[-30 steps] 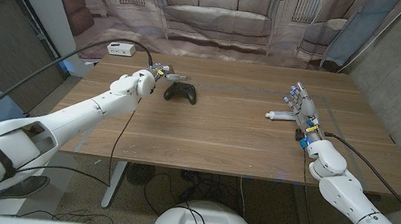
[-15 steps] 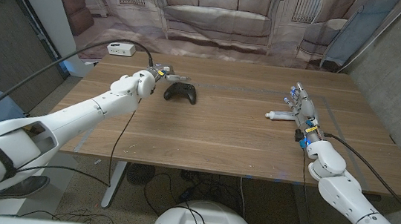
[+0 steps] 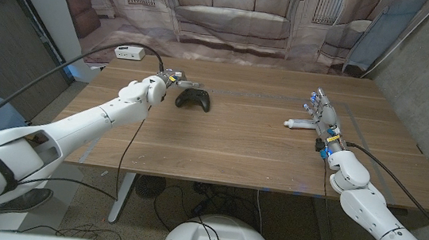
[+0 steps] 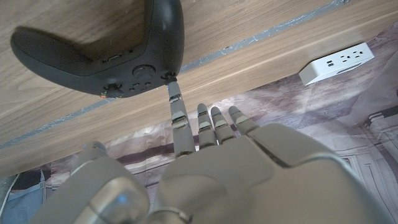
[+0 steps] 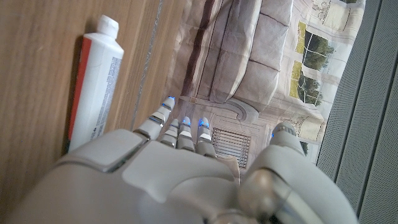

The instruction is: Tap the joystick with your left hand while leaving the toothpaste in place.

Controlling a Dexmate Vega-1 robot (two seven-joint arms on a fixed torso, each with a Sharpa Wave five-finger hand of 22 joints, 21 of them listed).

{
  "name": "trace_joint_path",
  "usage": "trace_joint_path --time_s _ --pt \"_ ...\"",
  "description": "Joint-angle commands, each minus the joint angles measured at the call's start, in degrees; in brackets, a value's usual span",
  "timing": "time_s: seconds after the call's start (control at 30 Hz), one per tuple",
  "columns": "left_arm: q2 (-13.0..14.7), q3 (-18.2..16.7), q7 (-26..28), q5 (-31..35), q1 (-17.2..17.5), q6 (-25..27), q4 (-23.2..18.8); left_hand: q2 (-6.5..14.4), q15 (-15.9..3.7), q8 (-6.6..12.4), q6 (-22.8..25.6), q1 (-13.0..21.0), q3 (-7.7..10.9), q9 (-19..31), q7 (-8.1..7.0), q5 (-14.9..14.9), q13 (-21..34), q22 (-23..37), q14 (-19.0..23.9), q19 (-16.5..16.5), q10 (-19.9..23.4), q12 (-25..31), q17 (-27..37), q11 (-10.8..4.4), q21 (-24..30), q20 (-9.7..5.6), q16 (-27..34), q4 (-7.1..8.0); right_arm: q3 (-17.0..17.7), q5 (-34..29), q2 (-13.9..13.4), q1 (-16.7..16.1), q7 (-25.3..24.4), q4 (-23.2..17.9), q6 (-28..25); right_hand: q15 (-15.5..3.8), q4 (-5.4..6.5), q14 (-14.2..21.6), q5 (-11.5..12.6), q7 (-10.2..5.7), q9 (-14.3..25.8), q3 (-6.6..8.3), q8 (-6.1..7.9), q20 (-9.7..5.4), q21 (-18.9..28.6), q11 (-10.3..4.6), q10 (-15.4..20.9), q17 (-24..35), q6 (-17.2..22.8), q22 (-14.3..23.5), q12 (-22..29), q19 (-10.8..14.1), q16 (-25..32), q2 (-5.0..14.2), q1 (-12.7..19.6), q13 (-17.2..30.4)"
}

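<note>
Black joystick (image 3: 194,98) sits on the far left part of the wooden bench (image 3: 235,150), its grips toward me. My left hand (image 3: 172,78) is at its left side; in the left wrist view one finger is stretched out with its tip at the controller's (image 4: 106,46) edge, the other fingers (image 4: 217,121) held back and apart, holding nothing. Whether the tip truly touches or is a hair off, I cannot tell.

Toothpaste (image 3: 300,124) lies on the right part of the bench, well apart from the joystick, cap pointing toward bench centre. My right hand (image 3: 325,116) is held beside and well above it, fingers up and spread, gripping nothing; right wrist view shows the tube (image 5: 93,87) alongside the hand.

Risks, as I judge them: too hard a push would slide the joystick instead of tapping it. A twitch of the right hand would hardly nudge the tube, since the hand is well above it.

Room: open wood between the two objects and toward me. Far bench edge lies close behind the joystick, and a white power strip (image 3: 130,53) sits beyond at the far left corner.
</note>
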Motion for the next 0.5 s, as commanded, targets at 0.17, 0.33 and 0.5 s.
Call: trace_joint_path --time_s 0.17,0.33,0.5 --pt "-0.6 0.9 -0.4 0.9 -0.4 0.5 0.3 0.7 -0.24 -0.01 0.6 0.4 -0.17 0.2 -0.58 0.4 0.2 0.3 0.1 0.1 -0.1 -0.1 0.1 -0.28 0.3 0.45 0.1 0.01 0.4 0.2 0.1 -0.6 -0.3 -0.2 0.5 0.6 -0.4 0.1 0.3 -0.23 0.1 -0.05 -0.06 0.4 -0.2 0.38 0.3 0.2 0.3 0.1 0.0 0.0 -0.2 0.15 -0.3 0.2" --pt "-0.4 0.8 -0.3 1.1 -0.1 0.9 -0.2 0.7 -0.36 -0.03 0.7 0.5 -0.17 0.2 -0.51 0.4 0.2 0.3 0.0 0.0 -0.2 -0.1 0.1 -0.16 0.3 0.29 0.1 -0.02 0.4 0.1 0.0 -0.6 0.0 -0.2 0.7 0.56 -0.42 0.1 0.3 -0.28 0.1 -0.07 -0.08 0.4 -0.2 0.21 0.4 0.2 0.2 0.1 0.0 0.0 -0.2 0.15 -0.3 0.2" --pt "-0.1 0.7 -0.3 1.3 0.3 1.4 -0.9 0.8 -0.37 0.08 1.1 0.6 -0.16 0.2 -0.67 0.4 0.2 0.3 0.0 0.0 -0.2 -0.1 0.1 -0.22 0.3 0.2 0.1 -0.07 0.5 0.2 0.1 -0.6 0.1 -0.2 0.8 0.55 -0.43 0.1 0.3 -0.28 0.1 -0.08 -0.09 0.44 -0.2 0.28 0.4 0.2 0.2 0.1 0.0 0.0 -0.2 0.15 -0.3 0.2"
